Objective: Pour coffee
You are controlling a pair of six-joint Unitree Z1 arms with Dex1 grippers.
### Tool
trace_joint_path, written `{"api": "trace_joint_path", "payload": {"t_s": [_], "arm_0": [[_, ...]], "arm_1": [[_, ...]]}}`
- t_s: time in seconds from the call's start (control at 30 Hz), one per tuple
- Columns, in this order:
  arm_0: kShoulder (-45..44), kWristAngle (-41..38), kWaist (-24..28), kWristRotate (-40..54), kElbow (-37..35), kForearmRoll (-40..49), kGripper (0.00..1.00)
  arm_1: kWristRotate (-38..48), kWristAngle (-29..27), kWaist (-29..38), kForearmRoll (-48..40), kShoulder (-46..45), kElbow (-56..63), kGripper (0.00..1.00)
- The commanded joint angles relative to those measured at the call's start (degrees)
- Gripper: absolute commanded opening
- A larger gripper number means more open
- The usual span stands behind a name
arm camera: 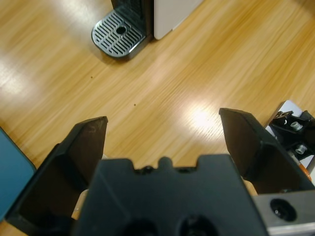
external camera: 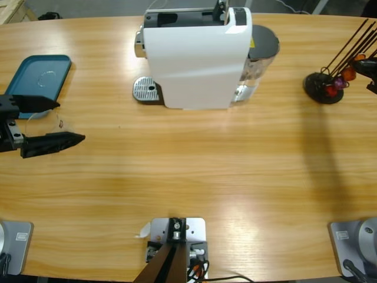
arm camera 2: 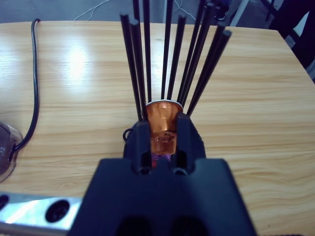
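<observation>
Left end effector (external camera: pixel 69 122) sits spread wide at the desk's (external camera: pixel 188 177) left edge, holding a clear cup, just near the teal tray (external camera: pixel 41 75). Right end effector (arm camera 2: pixel 163 129) is pressed onto an orange capsule (arm camera 2: pixel 162 125) in the black rod rack (external camera: pixel 330 79) far right. White coffee machine (external camera: pixel 197 59) stands far-centre. Can't spot any coffee.

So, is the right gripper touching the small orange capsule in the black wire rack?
Touching. In the right wrist view the right gripper has both black jaws against the sides of the orange capsule.
</observation>
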Motion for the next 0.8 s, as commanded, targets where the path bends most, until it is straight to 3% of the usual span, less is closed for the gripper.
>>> {"api": "trace_joint_path", "payload": {"t_s": [0.03,0.23,0.53,0.6,0.63,0.77,0.8], "arm_0": [[-0.64,-0.39,-0.47,-0.83,3.71,-1.43,0.987],[-0.52,-0.39,-0.47,-0.83,4.61,-2.70,0.987],[-1.63,-0.47,-0.47,-0.96,5.27,-2.75,0.987],[-1.54,-0.51,-0.47,-1.08,5.29,-2.75,0.987],[-1.43,-0.60,-0.47,-1.10,5.29,-2.75,0.987],[-1.35,-0.81,-0.47,-1.13,5.24,-2.84,0.987],[-1.36,-0.83,-0.47,-1.13,5.22,-2.84,0.987]], "arm_1": [[-1.21,-0.59,-0.62,3.31,-2.75,-0.19,0.000],[-1.90,-0.64,-0.62,10.02,-7.65,-3.64,0.000],[-2.35,-0.49,-0.51,12.08,-8.35,-6.75,0.013],[-2.21,-0.70,-0.11,12.53,-8.88,-6.43,0.307],[-2.19,-1.01,0.24,12.81,-9.00,-6.35,0.364],[-0.81,-2.81,2.56,12.43,-9.02,-4.25,0.381],[-0.74,-2.88,2.63,12.43,-9.39,-3.99,0.443]]}}
